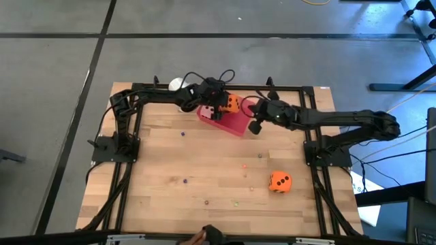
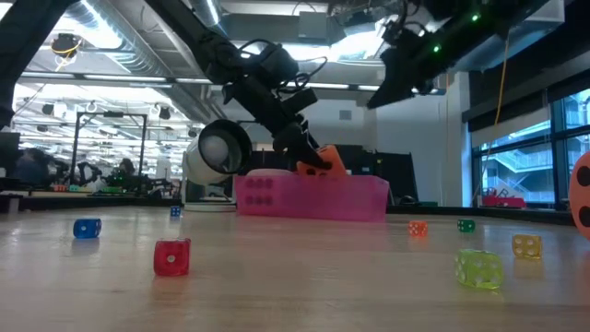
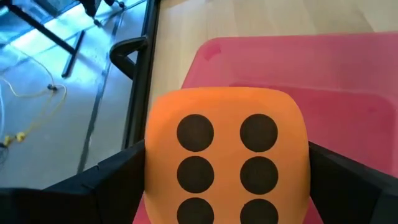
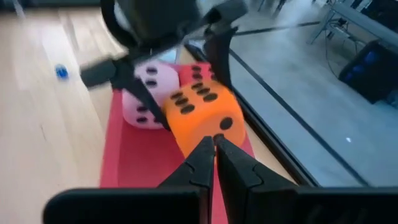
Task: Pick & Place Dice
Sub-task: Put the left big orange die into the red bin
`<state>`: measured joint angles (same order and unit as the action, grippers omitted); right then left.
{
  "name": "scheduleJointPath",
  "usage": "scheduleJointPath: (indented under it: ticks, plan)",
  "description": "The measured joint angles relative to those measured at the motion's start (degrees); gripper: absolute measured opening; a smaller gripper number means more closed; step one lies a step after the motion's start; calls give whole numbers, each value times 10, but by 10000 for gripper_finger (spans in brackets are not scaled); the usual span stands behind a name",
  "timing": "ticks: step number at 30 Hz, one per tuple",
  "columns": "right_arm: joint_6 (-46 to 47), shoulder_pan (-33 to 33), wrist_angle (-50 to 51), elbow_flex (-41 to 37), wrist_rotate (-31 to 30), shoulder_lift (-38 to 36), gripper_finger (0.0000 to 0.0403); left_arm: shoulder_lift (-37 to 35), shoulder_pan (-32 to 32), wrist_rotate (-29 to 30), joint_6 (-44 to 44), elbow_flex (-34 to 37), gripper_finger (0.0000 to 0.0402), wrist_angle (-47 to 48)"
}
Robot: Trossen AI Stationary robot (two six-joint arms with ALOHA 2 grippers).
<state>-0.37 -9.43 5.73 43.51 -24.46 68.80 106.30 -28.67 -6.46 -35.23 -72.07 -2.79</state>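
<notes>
1. Left hand (image 1: 227,104): fingers spread wide and clamped on either side of an orange die (image 3: 225,155), six-pip face toward the wrist camera; the die is held just above the red-pink tray (image 1: 235,123) at the far edge of the desk (image 1: 204,170).
2. Inside the tray: a pink die (image 4: 149,93) already lies there, just beside the held die.
3. Right hand (image 1: 255,126): fingers pressed together and empty, hovering at the tray's near right corner, pointed at the held die.
4. Step in hand, as judged: placement of the orange die into the tray, with release not yet made.
5. Next move, as judged: keep the left hand where it is while the right hand moves in to the held die.
6. Farther out: a second orange die (image 1: 279,182) rests on the desk, well apart toward the near right, presumably next to be fetched.
7. A white cup (image 1: 177,85) stands behind the tray.
</notes>
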Motion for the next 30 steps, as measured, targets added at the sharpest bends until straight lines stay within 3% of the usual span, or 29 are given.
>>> scheduleJointPath:
  ticks: [4,16,20,25,30]
  plan:
    - [-32,0,-17,0,0,32,20,0,2,16,38,0,368,-1]
    - [-47,-50,-100,0,-1,99,26,0,2,25,17,0,368,0]
    - [-47,-63,-100,0,6,103,47,0,2,25,16,0,368,0]
    - [-46,-73,-116,0,84,105,84,0,2,24,17,0,368,0]
    - [-46,-75,-184,0,91,138,107,0,2,24,16,0,387,0]
